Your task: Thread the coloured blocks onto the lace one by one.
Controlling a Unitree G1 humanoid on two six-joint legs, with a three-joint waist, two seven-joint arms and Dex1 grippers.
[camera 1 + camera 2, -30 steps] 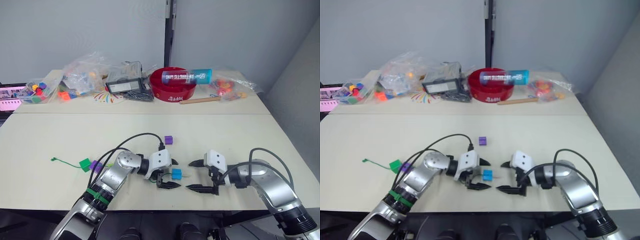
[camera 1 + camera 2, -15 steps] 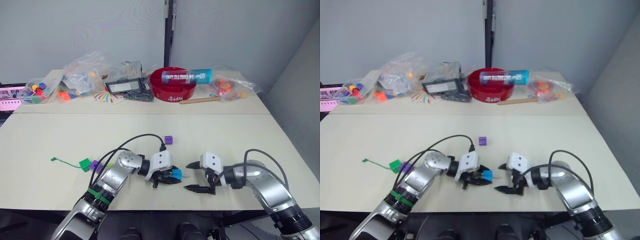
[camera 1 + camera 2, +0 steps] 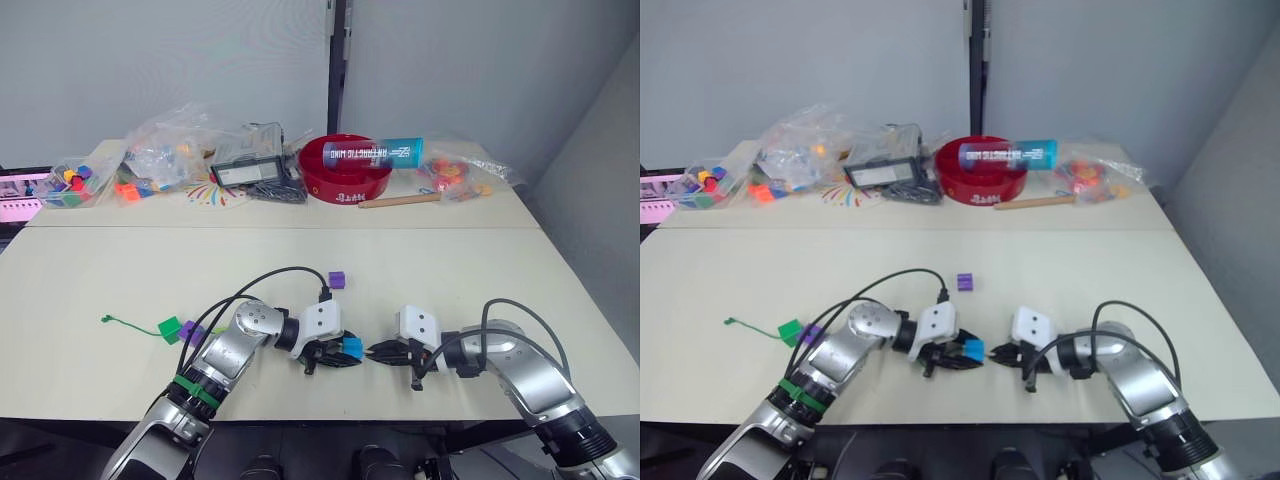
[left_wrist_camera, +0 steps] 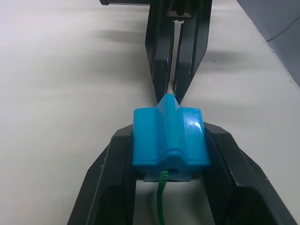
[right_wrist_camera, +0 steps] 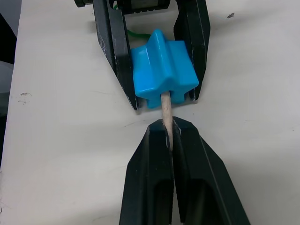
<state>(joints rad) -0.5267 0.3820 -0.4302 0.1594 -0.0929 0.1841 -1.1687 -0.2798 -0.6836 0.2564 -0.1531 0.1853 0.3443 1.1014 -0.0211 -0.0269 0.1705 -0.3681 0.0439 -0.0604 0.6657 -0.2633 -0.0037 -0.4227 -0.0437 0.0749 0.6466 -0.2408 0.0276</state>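
The blue block [image 4: 168, 140] is clamped in the left gripper [image 3: 338, 356], near the table's [image 3: 450, 280] six o'clock edge. At its three o'clock, the lace [image 5: 165, 107] tip is pinched by the right gripper [image 3: 378, 352]. The tip should be drawn straight through, with the block kept level.

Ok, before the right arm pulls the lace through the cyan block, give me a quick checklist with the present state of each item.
1. Left gripper clamped on the cyan block: ok.
2. Tan tip out of the block's far side: ok.
3. Right gripper shut on the tip: ok.
4. Green lace enters the block's near hole: ok.
5. Lace free of snags back to the dark green block: cannot tell.
6. Loose purple block off the pull path: ok.
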